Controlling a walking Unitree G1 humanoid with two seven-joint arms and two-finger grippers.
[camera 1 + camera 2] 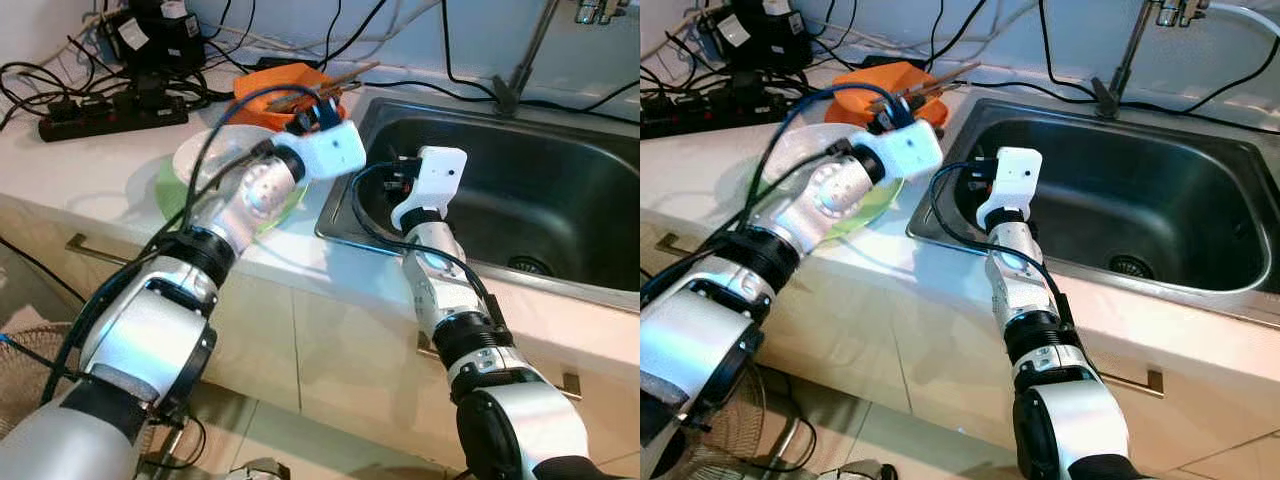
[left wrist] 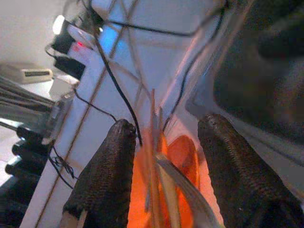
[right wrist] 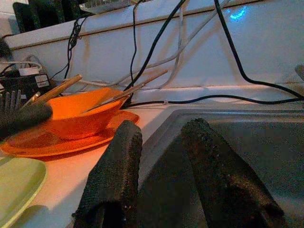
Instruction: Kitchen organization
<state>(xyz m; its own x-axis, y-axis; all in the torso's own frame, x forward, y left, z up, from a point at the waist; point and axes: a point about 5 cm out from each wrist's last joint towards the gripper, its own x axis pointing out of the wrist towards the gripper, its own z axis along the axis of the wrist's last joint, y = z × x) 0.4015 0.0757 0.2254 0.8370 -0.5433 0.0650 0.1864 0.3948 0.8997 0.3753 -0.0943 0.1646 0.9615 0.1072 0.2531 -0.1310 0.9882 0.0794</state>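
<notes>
Left gripper (image 2: 161,190), fingers apart, straddles thin wooden chopsticks (image 2: 154,156) lying in the orange plastic bowl (image 3: 78,118) beside the steel sink (image 1: 520,190). They look light, stiff and slippery; pinching mid-length seems best. Right gripper (image 3: 159,175) hangs open over the sink.

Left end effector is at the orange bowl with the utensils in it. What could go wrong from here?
1. The left end effector hangs open over loose utensils sticking out of the orange bowl; closing may catch only some, or tip the bowl.
2. Black cables lie along the counter beside the bowl and could snag.
3. The right end effector sits at the sink rim, close enough for the arms to clash.
</notes>
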